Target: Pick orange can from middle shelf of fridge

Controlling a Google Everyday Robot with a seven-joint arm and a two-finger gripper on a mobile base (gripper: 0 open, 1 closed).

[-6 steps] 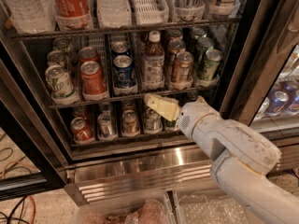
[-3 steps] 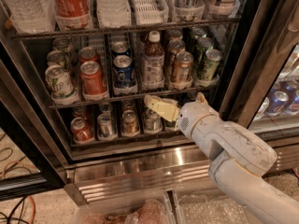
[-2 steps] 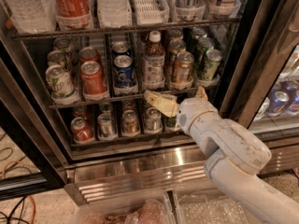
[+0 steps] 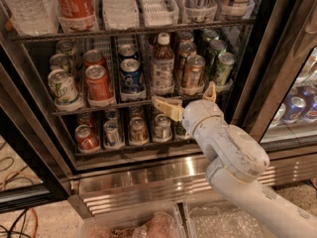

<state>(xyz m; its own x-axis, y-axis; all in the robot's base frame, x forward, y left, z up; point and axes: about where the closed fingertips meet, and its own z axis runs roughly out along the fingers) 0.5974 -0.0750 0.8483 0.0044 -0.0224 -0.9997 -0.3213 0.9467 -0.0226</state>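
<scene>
The orange can (image 4: 193, 70) stands at the front of a lane on the middle shelf (image 4: 99, 106) of the fridge (image 4: 148, 178), right of a white-capped bottle (image 4: 162, 66). A second coppery can (image 4: 184, 50) stands behind it. My gripper (image 4: 185, 101) is open and empty. It hovers just in front of the shelf's edge, right below the orange can. One finger (image 4: 166, 108) points left under the bottle, the other (image 4: 211, 91) points up at the can's right. It touches nothing.
Green cans (image 4: 224, 66) stand right of the orange can, a blue can (image 4: 131, 76) and red cans (image 4: 98, 83) to its left. Smaller cans fill the rack below (image 4: 137, 130), large bottles the rack above (image 4: 74, 4). The black door frame (image 4: 277, 58) is at right and a plastic bin (image 4: 129, 226) on the floor.
My gripper has moved a little toward the middle shelf's edge and the wrist has turned, so the second finger now shows beside the orange can.
</scene>
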